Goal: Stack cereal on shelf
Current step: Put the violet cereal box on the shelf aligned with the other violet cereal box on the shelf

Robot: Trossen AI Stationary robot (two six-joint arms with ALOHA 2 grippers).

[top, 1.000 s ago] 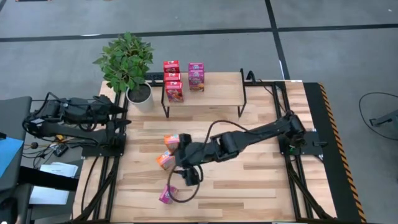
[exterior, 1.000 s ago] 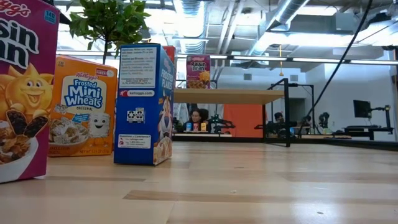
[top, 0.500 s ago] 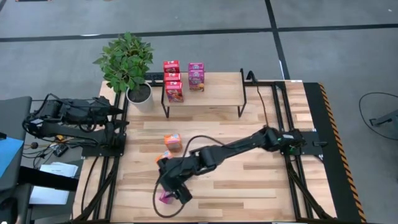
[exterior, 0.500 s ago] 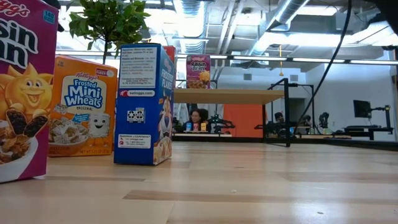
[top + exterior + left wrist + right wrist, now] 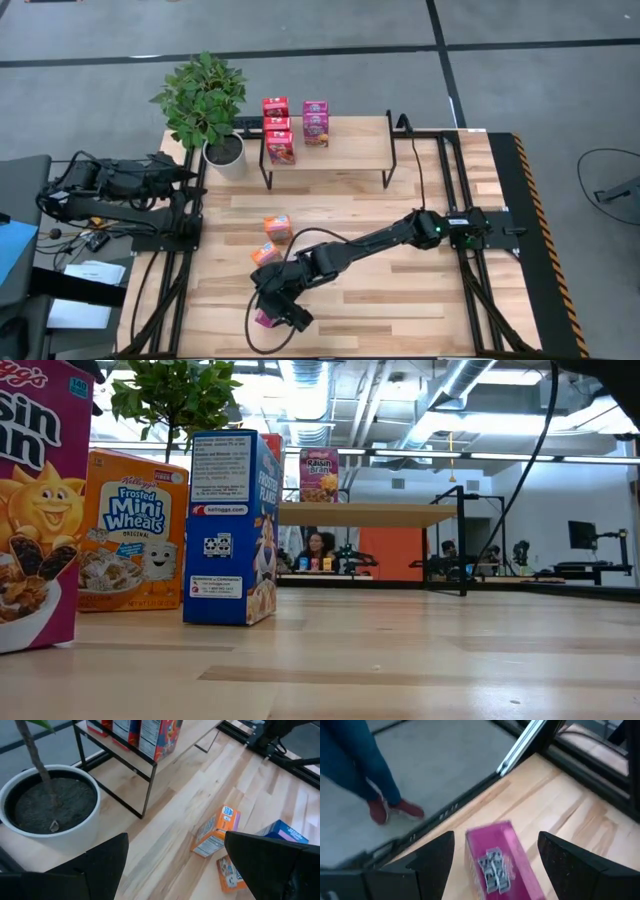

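The right arm's two-finger tool (image 5: 492, 870) is held released over a small magenta-purple cardboard cereal box (image 5: 501, 860) near the plank counter's (image 5: 400, 290) front edge — well apart from the low light-wood shelf (image 5: 350, 150) — while the left tool (image 5: 175, 865), also released, is parked beside a white-potted plant (image 5: 205, 105).

Grey floor (image 5: 520, 100) w/ dark seam lines around the plank table (image 5: 400, 290). Potted plant (image 5: 205, 100) in white pot at table's far-left corner. Low view: open ceiling w/ ducts & pipes (image 5: 400, 390), strip lights, orange wall panel (image 5: 395, 550), people seated (image 5: 318, 548) at desks far back. Legs in jeans, red shoes (image 5: 380, 810) beside table.
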